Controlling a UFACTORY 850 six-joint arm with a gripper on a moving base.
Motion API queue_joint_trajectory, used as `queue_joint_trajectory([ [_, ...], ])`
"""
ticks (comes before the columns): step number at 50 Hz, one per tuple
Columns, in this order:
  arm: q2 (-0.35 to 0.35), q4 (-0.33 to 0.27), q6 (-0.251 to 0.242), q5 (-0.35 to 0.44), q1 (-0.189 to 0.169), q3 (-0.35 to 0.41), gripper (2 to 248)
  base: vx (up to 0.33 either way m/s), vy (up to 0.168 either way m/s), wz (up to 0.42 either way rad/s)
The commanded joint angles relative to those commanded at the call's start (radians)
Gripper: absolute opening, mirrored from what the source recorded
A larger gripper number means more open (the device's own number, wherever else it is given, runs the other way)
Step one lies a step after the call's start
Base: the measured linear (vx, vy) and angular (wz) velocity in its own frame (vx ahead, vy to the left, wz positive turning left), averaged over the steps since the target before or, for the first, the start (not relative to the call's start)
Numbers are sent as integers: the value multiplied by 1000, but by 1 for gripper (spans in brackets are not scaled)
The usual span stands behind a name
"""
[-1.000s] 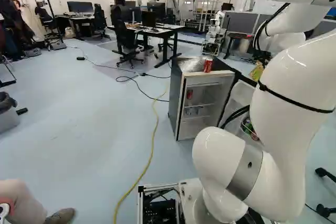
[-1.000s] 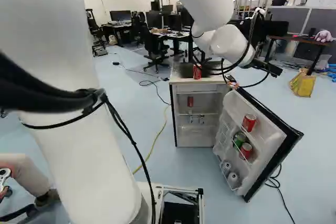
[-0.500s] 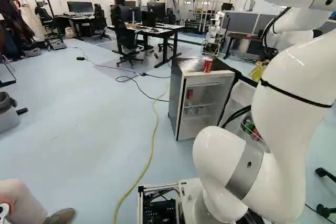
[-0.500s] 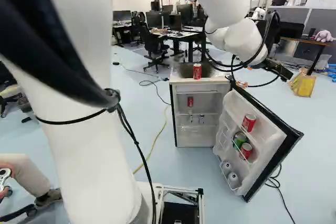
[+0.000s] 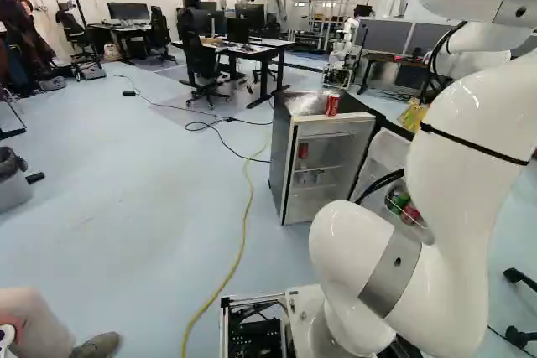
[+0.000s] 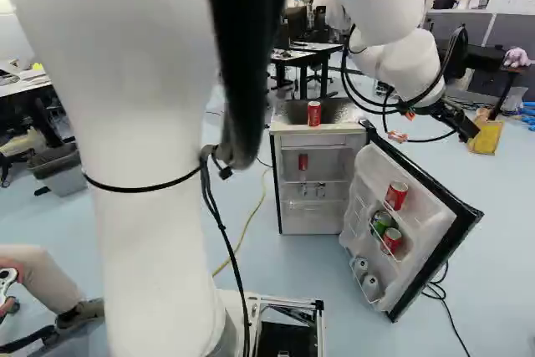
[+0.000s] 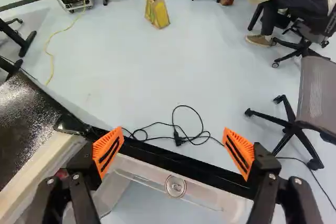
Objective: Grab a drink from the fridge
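Observation:
My gripper (image 6: 470,129) is above and beyond the fridge door in the right base view. The wrist view shows the gripper (image 7: 173,145) open and empty, its orange pads wide apart over the door's dark edge. One can top (image 7: 175,186) shows below, between the fingers' lines. The fridge (image 6: 322,127) stands open. Its door (image 6: 422,232) holds a red can (image 6: 396,196) on top, a green can (image 6: 381,223) beside another red can (image 6: 392,241), and silvery cans (image 6: 370,287) at the bottom. Another red can (image 6: 303,161) sits inside the fridge.
On the fridge's top stands a red can (image 6: 314,114). Cables (image 7: 178,139) lie on the floor beyond the door. An office chair (image 7: 315,98) and a seated person's feet are farther off. A yellow bag (image 6: 486,133) stands behind the gripper in the right base view.
The arm has swung rightward in the right base view, carrying the open gripper right and somewhat lower. The fridge, its door and the cans have stayed put, and so has the base.

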Motion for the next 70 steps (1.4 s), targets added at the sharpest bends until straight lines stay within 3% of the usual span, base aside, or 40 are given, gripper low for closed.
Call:
queue_joint_trajectory([
  [26, -108, 38, 0, -125, -35, -131, 247, 0, 0, 0],
  [70, -321, 101, 0, -386, -58, -409, 247, 0, 0, 0],
])
